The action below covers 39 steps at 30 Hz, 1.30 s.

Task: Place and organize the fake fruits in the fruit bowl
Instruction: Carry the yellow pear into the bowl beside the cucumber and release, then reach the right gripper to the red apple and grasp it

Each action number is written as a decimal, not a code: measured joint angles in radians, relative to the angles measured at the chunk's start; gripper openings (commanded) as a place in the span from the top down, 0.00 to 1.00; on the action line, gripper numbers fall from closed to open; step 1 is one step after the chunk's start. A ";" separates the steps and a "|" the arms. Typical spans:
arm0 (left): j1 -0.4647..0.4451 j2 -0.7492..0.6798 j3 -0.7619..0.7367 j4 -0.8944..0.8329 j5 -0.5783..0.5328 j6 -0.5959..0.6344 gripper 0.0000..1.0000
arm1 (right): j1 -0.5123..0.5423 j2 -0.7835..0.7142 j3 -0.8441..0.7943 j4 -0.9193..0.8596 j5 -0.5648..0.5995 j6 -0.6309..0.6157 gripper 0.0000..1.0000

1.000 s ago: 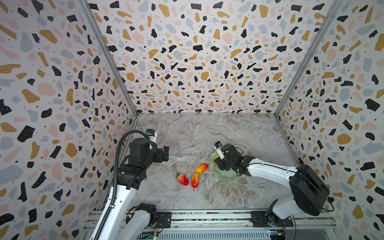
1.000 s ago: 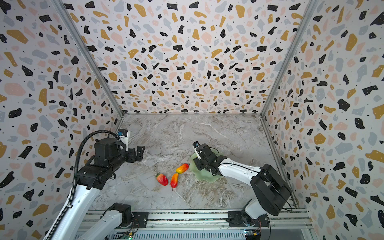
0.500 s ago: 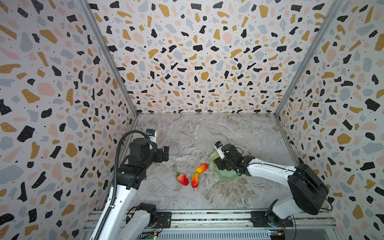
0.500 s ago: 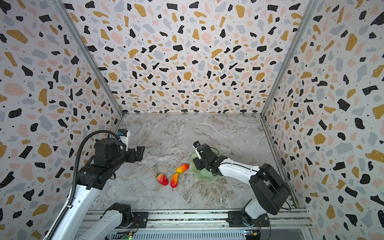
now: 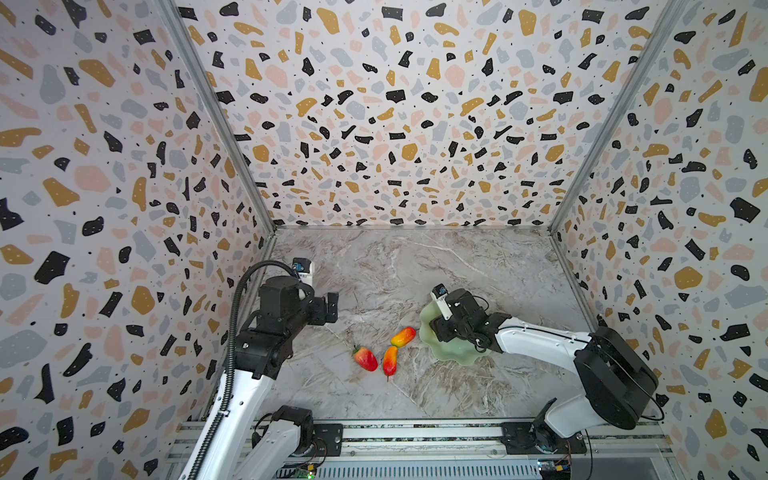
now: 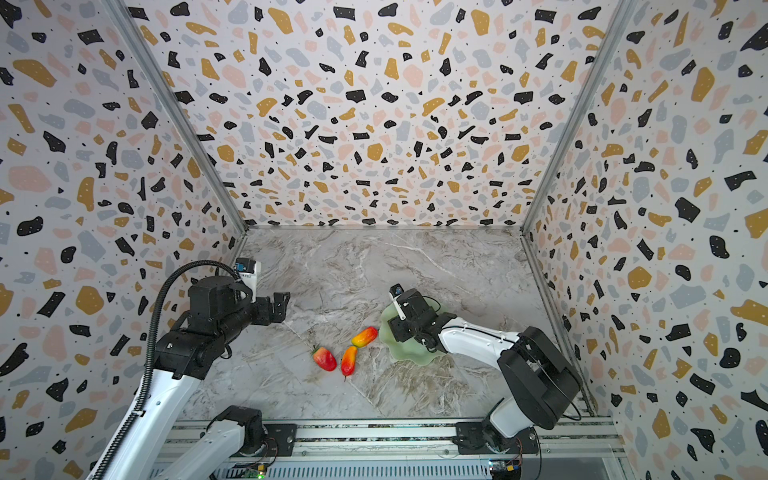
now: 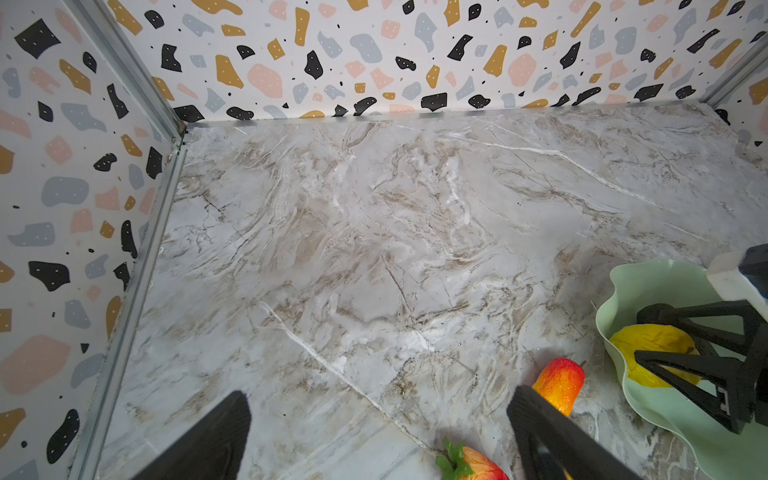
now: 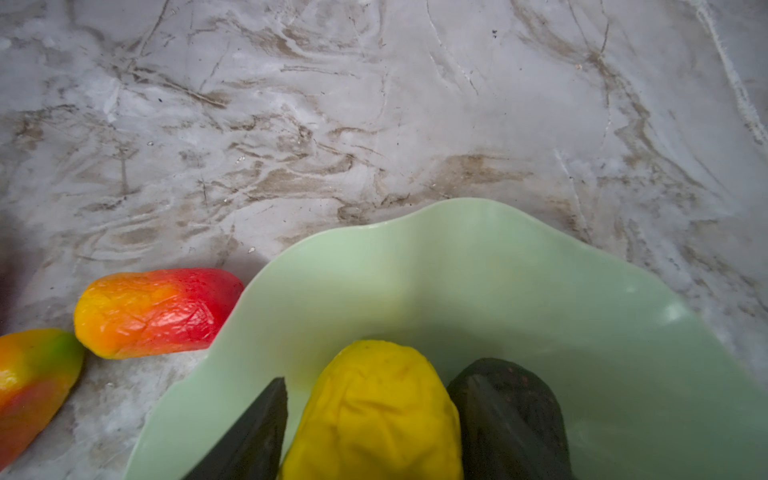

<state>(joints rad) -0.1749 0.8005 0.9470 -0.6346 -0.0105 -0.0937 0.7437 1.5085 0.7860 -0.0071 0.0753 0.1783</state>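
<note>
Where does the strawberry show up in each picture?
In both top views: strawberry low centre, left of the bowl.
Left wrist: strawberry at the bottom edge, partly cut off.
Right wrist: not in it.
Shared landmark: the green bowl, in every view.

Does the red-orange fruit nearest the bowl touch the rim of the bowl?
Apart. The left wrist view shows a strip of bare marble between the red-orange fruit and the fruit bowl.
</note>
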 measured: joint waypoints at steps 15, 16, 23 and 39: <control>0.000 0.000 0.000 0.000 0.002 0.000 0.00 | 0.126 -0.115 0.181 -0.139 0.007 -0.145 0.01; 0.000 0.000 0.000 0.000 0.002 0.000 0.00 | 0.152 -0.115 0.201 -0.148 0.003 -0.157 0.01; 0.000 -0.003 0.000 0.000 0.002 -0.001 0.01 | 0.312 -0.046 0.285 -0.142 -0.018 -0.137 0.01; -0.002 -0.031 0.000 0.002 0.020 -0.014 0.00 | 0.462 0.411 0.490 -0.063 -0.080 -0.085 0.05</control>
<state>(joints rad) -0.1772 0.7692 0.9470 -0.6331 0.0093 -0.1078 1.2060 1.9198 1.2758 -0.0704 -0.0051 0.0933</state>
